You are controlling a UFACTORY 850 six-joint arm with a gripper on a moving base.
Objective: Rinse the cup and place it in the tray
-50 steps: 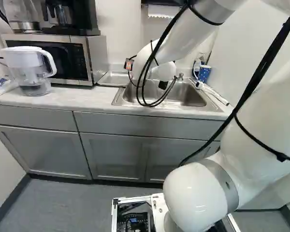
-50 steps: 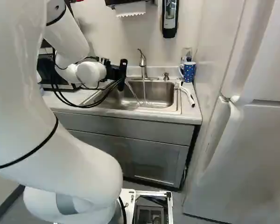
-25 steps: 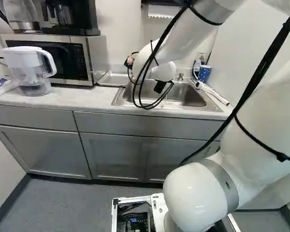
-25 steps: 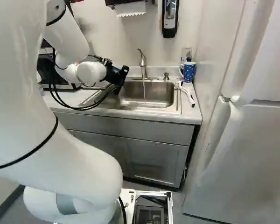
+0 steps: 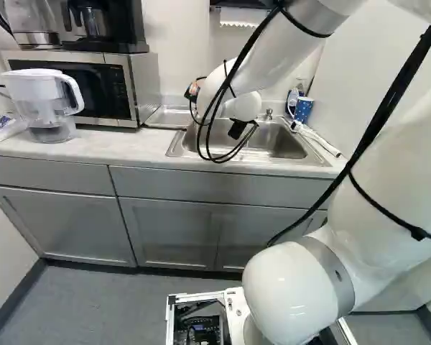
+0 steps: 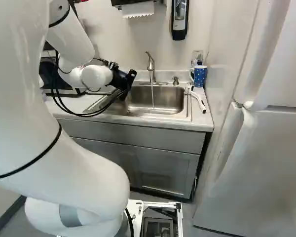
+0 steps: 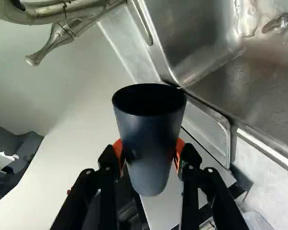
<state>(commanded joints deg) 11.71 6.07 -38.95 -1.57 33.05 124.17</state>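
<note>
We hold our white arm [image 6: 96,78] bent out over the steel sink's [image 6: 190,106] left part, our gripper [image 6: 123,81] tilted, its orange pads [image 7: 117,146] clamping both sides of the smooth, dark, tapered cup [image 7: 151,136], whose round mouth lies beyond the fingertips.

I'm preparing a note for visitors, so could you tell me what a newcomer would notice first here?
Probably the bulky white robot arm, filling the left of the right base view. Next, the dark tapered cup held in the black pincer, and the water running from the faucet into the sink.
</note>
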